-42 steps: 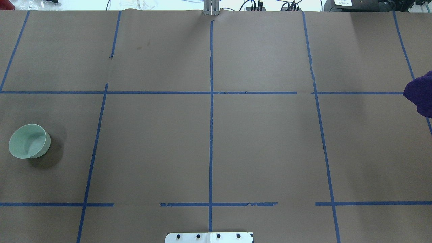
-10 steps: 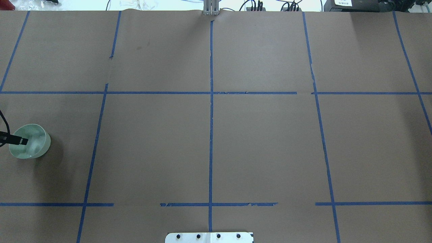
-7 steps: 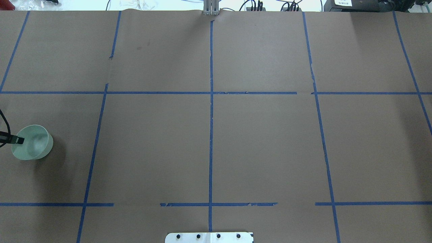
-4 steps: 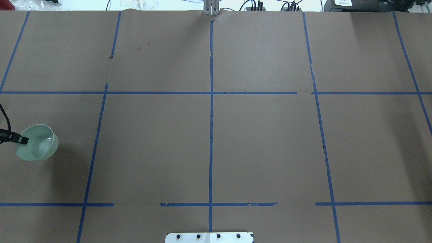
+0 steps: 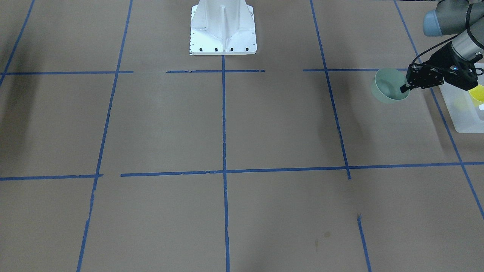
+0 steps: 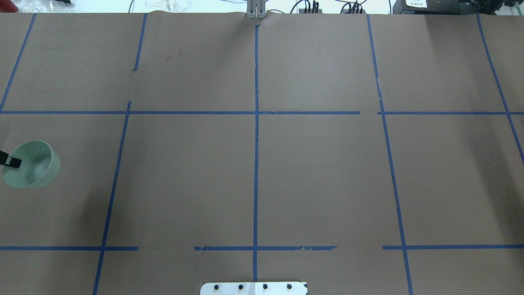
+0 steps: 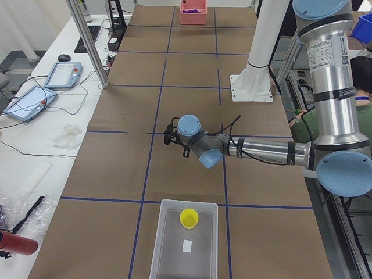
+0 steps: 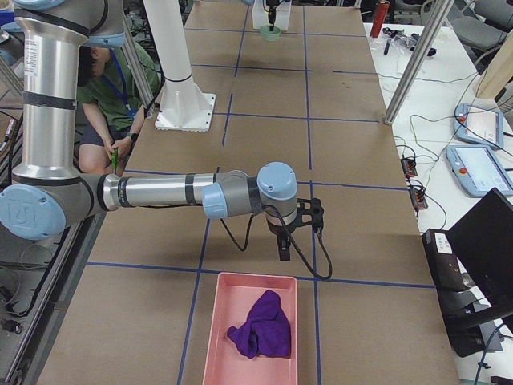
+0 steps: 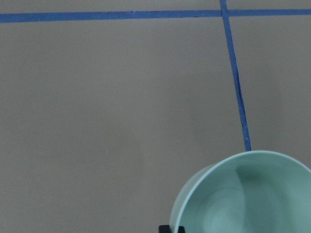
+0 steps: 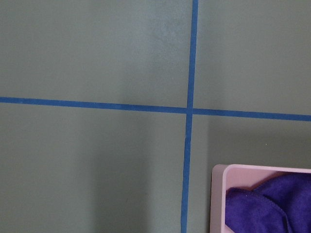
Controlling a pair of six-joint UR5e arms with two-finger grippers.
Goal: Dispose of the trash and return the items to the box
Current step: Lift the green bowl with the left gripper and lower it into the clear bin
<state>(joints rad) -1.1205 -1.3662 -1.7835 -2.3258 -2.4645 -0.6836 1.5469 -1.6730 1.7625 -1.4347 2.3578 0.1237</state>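
My left gripper [image 5: 404, 88] is shut on the rim of a pale green bowl [image 5: 389, 90] and holds it tilted above the table, just beside the box. The bowl [image 6: 30, 170] and one of the fingers [image 6: 11, 162] show at the overhead view's left edge, and the bowl [image 9: 248, 194] fills the left wrist view's bottom right. The translucent white box [image 7: 186, 244] holds the yellow cup [image 7: 188, 218]; the box [image 5: 463, 113] and cup [image 5: 477, 94] also show in the front view. My right gripper [image 8: 282, 245] hangs above the table; it is open.
A pink tray [image 8: 212, 345] holding a purple cloth [image 8: 260, 325] lies just below my right gripper; its corner [image 10: 218, 194] shows in the right wrist view. A white post stands at the middle of the table's edge. Blue tape lines grid the brown table.
My left gripper closed on the bowl's rim and carried it right. The purple cloth seen earlier at the right edge is gone.
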